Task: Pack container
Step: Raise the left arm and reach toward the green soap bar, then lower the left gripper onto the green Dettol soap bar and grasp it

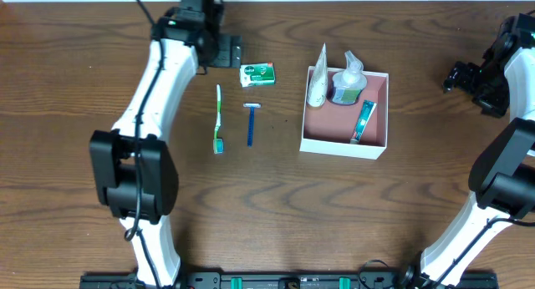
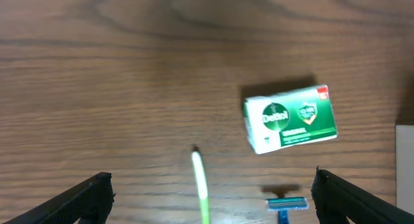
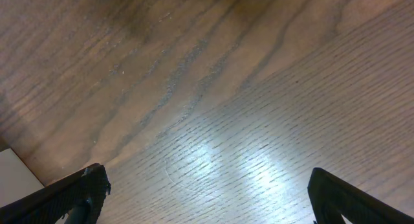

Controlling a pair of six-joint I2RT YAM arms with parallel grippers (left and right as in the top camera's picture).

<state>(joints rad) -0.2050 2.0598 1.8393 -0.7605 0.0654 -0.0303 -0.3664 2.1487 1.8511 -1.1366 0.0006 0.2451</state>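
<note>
The container [image 1: 374, 145] is a square white box with a pink-brown inside, right of centre. It holds a white tube [image 1: 318, 80], a pump bottle [image 1: 347, 78] and a teal toothpaste tube [image 1: 362, 120]. On the table to its left lie a green-and-white soap packet [image 1: 258, 74], a blue razor [image 1: 251, 122] and a green toothbrush [image 1: 219, 119]. My left gripper [image 1: 224, 51] is open and empty, just left of the soap packet [image 2: 291, 118]. The razor head [image 2: 287, 203] and toothbrush tip [image 2: 199, 179] show between its fingers [image 2: 210, 198]. My right gripper [image 1: 464, 76] is open and empty, right of the container.
The wooden table [image 1: 276, 214] spans the whole view. A white corner of the container [image 3: 16, 179] shows at the lower left of the right wrist view, and its edge [image 2: 405, 172] at the right of the left wrist view.
</note>
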